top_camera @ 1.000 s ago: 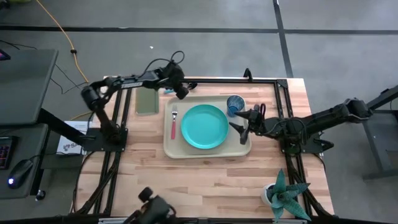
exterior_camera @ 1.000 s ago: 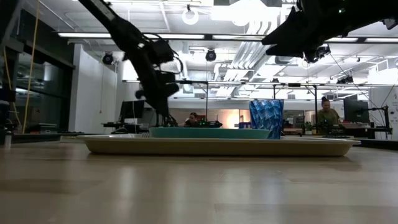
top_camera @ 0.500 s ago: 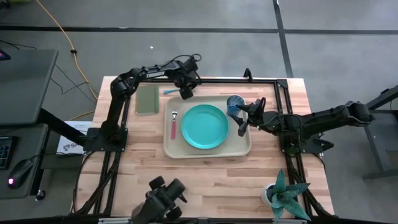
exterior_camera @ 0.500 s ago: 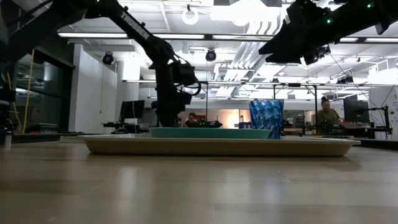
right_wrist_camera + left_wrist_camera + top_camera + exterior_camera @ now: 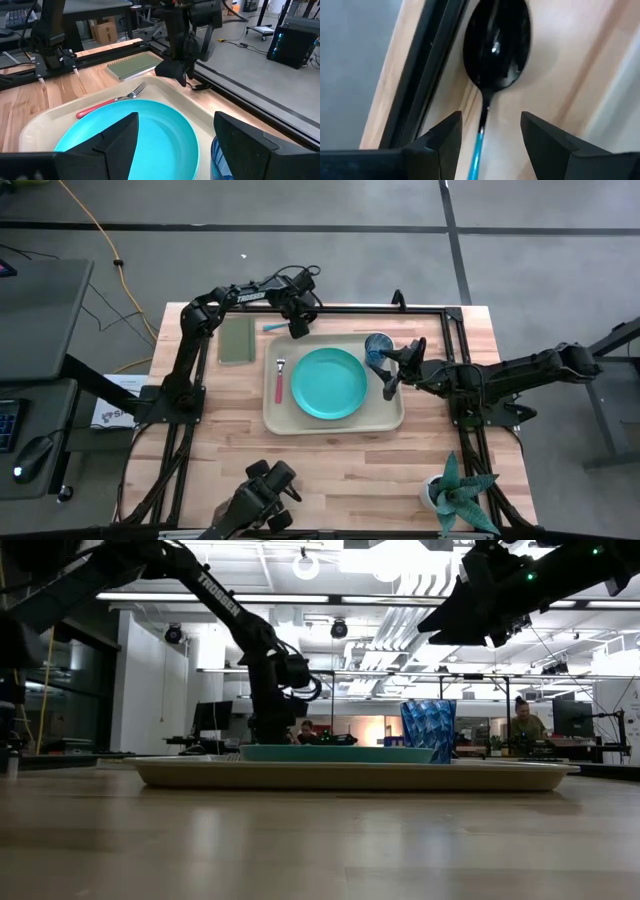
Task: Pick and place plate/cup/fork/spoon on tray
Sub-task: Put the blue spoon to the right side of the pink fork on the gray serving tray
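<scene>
The spoon (image 5: pixel 492 55) is the one thing not yet on the tray (image 5: pixel 390 418): it lies flat on the table (image 5: pixel 340 470) just beside the tray's far rim, close to the black frame rail (image 5: pixel 427 75) at the table's far edge, with its dark bowl pointing away from the left gripper (image 5: pixel 487 132) and its light-blue handle running back between the two fingers. That gripper is open, one finger on each side of the handle, low over it and not yet closed on it. On the tray the plate (image 5: pixel 329 383) sits in the middle, the fork (image 5: pixel 279 379) lies just beside it on the left arm's side, and the cup (image 5: pixel 377 348) stands in the far corner on the right arm's side. The right gripper (image 5: pixel 398 368) waits with its fingers apart above the tray edge near the cup and holds nothing. I think the risk now is in the grasp. The handle is thin and lies flat on wood, so the fingers may close above it and slip, or push it sideways against the rail or the tray's rim. If it is caught far from the bowl, the spoon may tilt or swing when lifted and strike the rim on its way over.
</scene>
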Controlling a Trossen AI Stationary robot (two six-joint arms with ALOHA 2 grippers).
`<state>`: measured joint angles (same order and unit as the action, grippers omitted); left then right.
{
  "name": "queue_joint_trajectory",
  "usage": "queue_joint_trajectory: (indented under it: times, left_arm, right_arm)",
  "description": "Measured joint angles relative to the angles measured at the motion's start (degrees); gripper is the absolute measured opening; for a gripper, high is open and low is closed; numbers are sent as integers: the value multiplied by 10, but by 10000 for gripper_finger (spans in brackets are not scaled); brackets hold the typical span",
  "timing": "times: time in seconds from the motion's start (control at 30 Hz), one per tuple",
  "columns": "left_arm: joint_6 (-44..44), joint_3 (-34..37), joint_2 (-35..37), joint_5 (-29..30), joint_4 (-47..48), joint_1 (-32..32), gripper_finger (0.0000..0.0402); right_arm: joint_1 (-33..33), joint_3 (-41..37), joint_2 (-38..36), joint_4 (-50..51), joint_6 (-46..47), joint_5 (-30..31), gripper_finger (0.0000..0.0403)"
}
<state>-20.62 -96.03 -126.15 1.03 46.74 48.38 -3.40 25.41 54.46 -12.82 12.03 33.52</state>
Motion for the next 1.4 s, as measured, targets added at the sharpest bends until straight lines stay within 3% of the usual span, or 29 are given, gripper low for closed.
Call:
queue_joint_trajectory:
  times: [0.23,0.33,0.43,0.53,0.6,0.83,1.17,1.3,1.4]
  left_arm:
    - [-2,-1,-21,11,0,0,183]
    - [-6,-1,-22,20,2,0,164]
    - [-11,-1,-22,35,5,-4,113]
    - [-16,-1,-23,65,2,-8,33]
    - [-10,0,-23,79,-5,-10,12]
    - [11,2,18,138,-13,-15,4]
    - [120,1,114,124,-15,-31,0]
    - [172,41,178,72,-67,-59,0]
    - [205,116,241,66,-140,-87,0]
  right_arm:
    - [0,0,0,1,0,0,252]
    - [0,0,0,1,0,0,252]
    - [0,0,0,1,0,0,252]
    - [0,0,0,1,0,0,252]
    - [0,0,0,1,-3,0,252]
    - [0,0,0,1,-5,0,252]
    - [0,0,0,1,-5,0,252]
    - [0,0,0,1,-5,-2,252]
    - [0,0,0,1,-5,-12,252]
